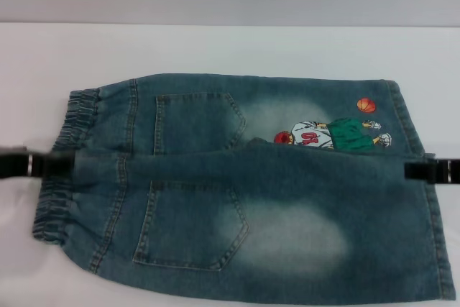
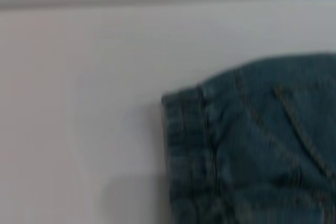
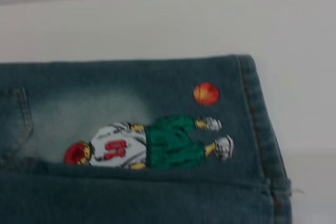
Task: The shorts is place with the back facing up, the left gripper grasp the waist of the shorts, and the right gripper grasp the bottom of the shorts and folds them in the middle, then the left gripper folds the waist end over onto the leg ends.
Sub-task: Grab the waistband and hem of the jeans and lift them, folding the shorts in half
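Note:
The blue denim shorts (image 1: 237, 213) lie back up on the white table (image 1: 230, 48), waist (image 1: 79, 109) to the left and leg hems (image 1: 402, 116) to the right. The near half lies partly over the far half, its upper edge loose below both grippers. My left gripper (image 1: 50, 165) is open above that edge at the waist. My right gripper (image 1: 417, 171) is part open above it at the bottom hem. The far leg shows the cartoon embroidery (image 1: 330, 134) and orange ball (image 1: 366, 105), partly covered by the near layer. The right wrist view shows the embroidery (image 3: 147, 145); the left wrist view shows the waist band (image 2: 184, 145).
A white table top (image 2: 79, 103) surrounds the shorts, with bare surface behind them and to the left. The back edge of the table (image 1: 230, 24) meets a grey wall. The shorts' near hem corner reaches the lower right of the head view.

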Controlling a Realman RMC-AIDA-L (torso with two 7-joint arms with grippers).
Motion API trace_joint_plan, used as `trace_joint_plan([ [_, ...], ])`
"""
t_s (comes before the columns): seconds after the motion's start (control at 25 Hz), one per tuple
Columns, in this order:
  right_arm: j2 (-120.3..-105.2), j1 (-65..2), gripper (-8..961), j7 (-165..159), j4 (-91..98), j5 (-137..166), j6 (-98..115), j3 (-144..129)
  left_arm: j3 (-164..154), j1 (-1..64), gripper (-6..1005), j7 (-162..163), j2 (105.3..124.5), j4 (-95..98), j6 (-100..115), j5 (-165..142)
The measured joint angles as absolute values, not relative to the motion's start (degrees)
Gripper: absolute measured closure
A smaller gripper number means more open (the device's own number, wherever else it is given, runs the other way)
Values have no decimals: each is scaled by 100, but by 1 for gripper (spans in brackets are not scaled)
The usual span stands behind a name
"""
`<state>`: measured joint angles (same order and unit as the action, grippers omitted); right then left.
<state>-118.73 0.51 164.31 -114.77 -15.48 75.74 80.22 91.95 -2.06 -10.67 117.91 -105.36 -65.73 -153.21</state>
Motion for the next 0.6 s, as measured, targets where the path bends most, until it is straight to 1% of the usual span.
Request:
trace_joint_plan([
  [0.36,-11878,14,295,16418,-11163,-1472,7564,8039,9182,157,201,-335,11800,-10590,-8102,-16195],
  [0.6,-11866,-31,295,16446,-11042,-1377,7480,8112,8994,348,201,5,11809,-10542,-8408,-16206],
])
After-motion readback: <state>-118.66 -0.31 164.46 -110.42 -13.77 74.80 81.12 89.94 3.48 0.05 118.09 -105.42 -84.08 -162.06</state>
